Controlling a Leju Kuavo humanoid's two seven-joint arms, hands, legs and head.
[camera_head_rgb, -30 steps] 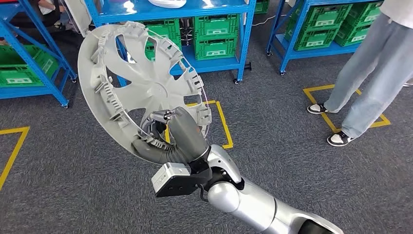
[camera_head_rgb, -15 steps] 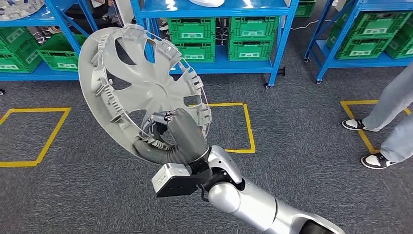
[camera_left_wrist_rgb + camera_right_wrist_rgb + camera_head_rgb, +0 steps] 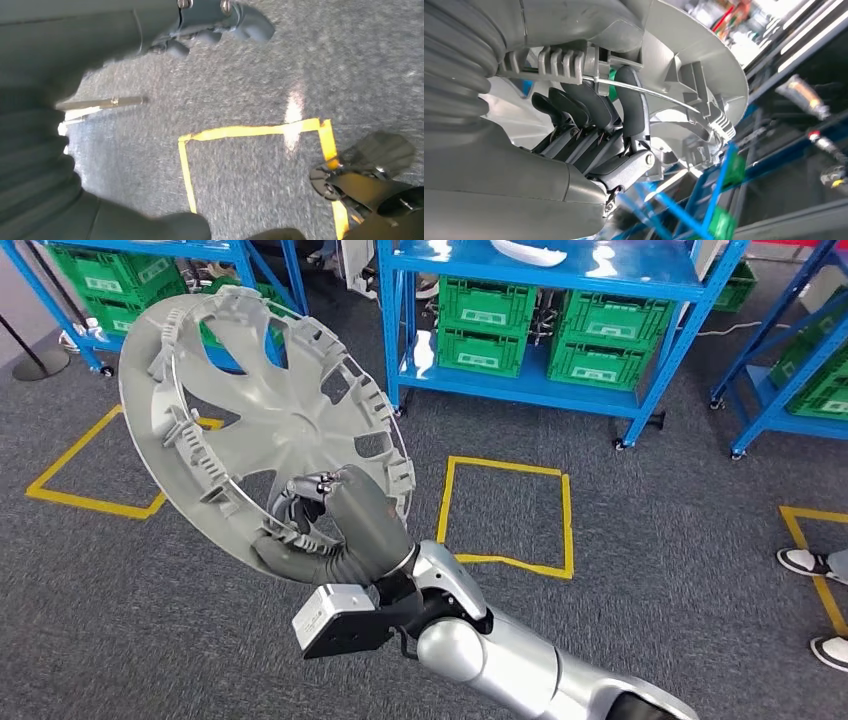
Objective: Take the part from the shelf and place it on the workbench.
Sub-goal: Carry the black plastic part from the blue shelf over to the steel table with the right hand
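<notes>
The part is a grey plastic wheel cover [image 3: 265,420], its ribbed back side facing me, held tilted in the air above the carpet. My right hand [image 3: 345,530] grips it at its lower rim, with the fingers hooked through a spoke opening. In the right wrist view the dark fingers [image 3: 589,120] curl around the rim clips and wire ring of the cover [image 3: 694,55]. My left hand [image 3: 60,50] hangs over the floor; its fingers [image 3: 215,22] are spread away from the thumb with nothing between them.
Blue shelves [image 3: 640,390] with green crates [image 3: 520,330] stand ahead, a white part [image 3: 530,252] on the upper level. Yellow taped squares [image 3: 510,510] mark the grey carpet. A person's shoes [image 3: 805,562] are at the right edge. A post base [image 3: 40,362] sits far left.
The whole picture has shifted: the camera has turned left, so the shelves and the person slid to the right. My right hand still holds the wheel cover the same way.
</notes>
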